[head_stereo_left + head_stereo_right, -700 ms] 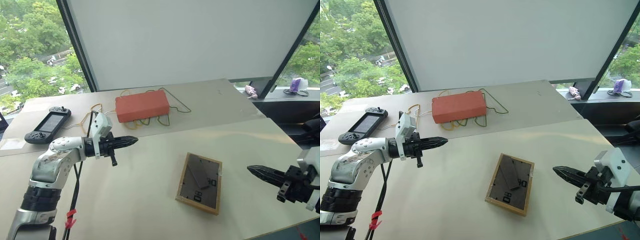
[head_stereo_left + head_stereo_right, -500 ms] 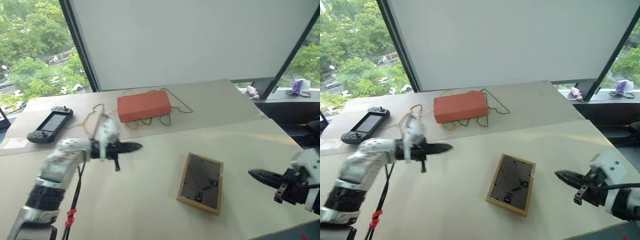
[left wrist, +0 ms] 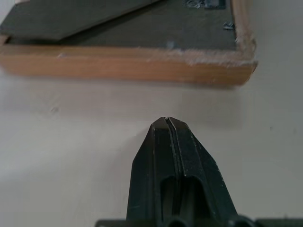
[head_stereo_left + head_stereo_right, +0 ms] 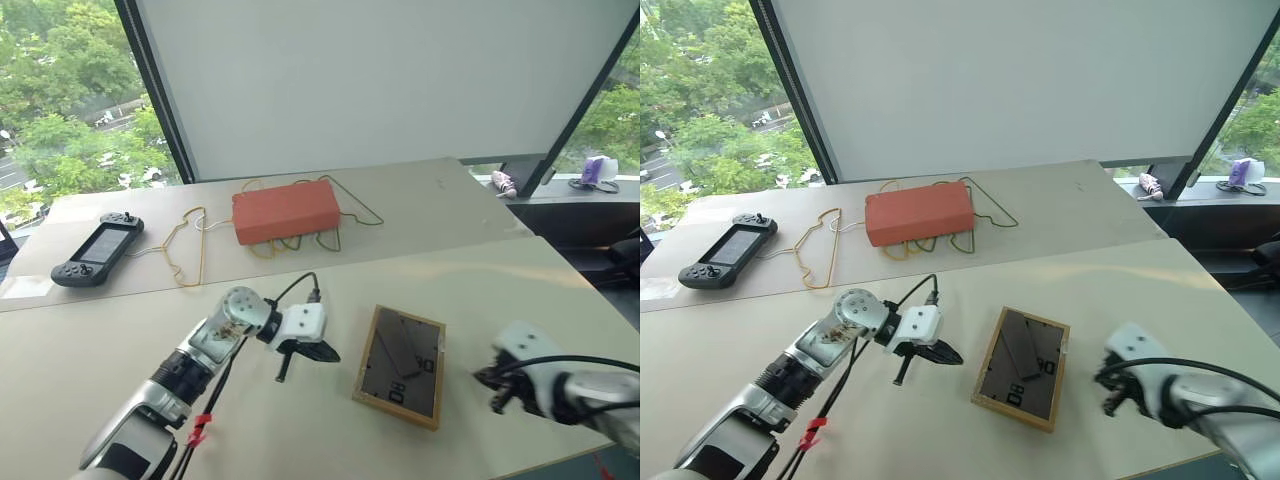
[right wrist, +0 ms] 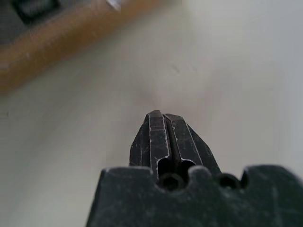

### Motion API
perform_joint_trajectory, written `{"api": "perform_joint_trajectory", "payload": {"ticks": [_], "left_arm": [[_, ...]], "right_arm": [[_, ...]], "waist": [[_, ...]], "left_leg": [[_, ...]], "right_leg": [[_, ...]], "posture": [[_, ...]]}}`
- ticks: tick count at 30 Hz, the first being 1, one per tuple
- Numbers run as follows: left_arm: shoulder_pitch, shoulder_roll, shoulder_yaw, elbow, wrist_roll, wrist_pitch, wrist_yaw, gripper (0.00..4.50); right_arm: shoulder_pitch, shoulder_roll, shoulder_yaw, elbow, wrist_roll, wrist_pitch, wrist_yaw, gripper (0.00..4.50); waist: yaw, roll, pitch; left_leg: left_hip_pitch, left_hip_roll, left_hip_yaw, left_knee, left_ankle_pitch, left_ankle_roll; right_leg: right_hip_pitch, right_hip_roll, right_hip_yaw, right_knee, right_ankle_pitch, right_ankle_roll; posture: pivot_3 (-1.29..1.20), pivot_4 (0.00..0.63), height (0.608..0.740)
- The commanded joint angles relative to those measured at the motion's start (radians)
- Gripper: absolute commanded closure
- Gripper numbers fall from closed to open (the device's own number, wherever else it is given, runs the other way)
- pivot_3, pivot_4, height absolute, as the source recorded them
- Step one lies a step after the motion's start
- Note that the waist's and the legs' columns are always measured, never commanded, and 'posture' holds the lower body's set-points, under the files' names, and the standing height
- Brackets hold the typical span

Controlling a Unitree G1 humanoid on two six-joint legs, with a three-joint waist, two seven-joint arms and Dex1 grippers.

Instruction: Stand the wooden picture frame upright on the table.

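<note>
Approach phase, nothing gripped yet. The wooden picture frame (image 4: 399, 366) lies flat on the table (image 4: 300, 440), dark back panel up, prop folded down against it. My left gripper (image 4: 328, 353) sits just beside the frame's left long edge, fingers pressed together and empty; in the wrist view the tip (image 3: 169, 124) points straight at that wood edge, small gap between them. My right gripper (image 5: 161, 117) is also pinched closed with nothing in it, near the frame's right edge but not touching. Next move, as I judge it: open 1 pincer, get a finger under an edge or pinch the rim, tilt the frame up, swing the prop out so it stands. Risk: the frame slides on the matte top instead of lifting. Orange-red box (image 4: 286, 210) with wire clothes hangers and the handheld game console (image 4: 96, 248) sit well apart at the far side, not in the way.
</note>
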Motion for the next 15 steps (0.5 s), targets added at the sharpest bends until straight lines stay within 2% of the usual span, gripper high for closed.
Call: {"api": "perform_joint_trajectory", "payload": {"ticks": [1,6,15], "left_arm": [[-0.014,0.031,0.024,-0.035,0.012,-0.003,-0.014,4.50],[0.035,0.101,0.053,-0.114,0.024,0.032,0.009,4.50],[0.276,0.281,0.212,-0.441,-0.034,0.288,0.108,4.50]], "right_arm": [[-0.147,0.076,0.178,0.017,-0.067,0.048,-0.049,4.42],[-0.310,0.178,0.328,0.022,-0.102,0.091,-0.046,4.42],[-0.534,0.342,0.586,0.124,-0.184,0.068,0.029,4.42]], "waist": [[-0.013,-0.004,0.000],[-0.027,-0.005,0.000],[-0.054,-0.005,0.000]], "left_leg": [[0.000,0.001,0.000,0.000,0.000,0.000],[0.001,0.003,-0.001,0.000,0.000,0.000],[0.002,0.003,-0.003,-0.002,0.001,-0.001]], "right_leg": [[0.000,0.001,0.000,0.000,0.000,0.000],[-0.001,0.003,0.000,0.003,0.000,0.000],[-0.006,0.005,0.001,0.008,0.000,-0.001]], "posture": [[0.00,0.150,0.740],[0.00,0.150,0.740],[0.00,0.150,0.740]]}}
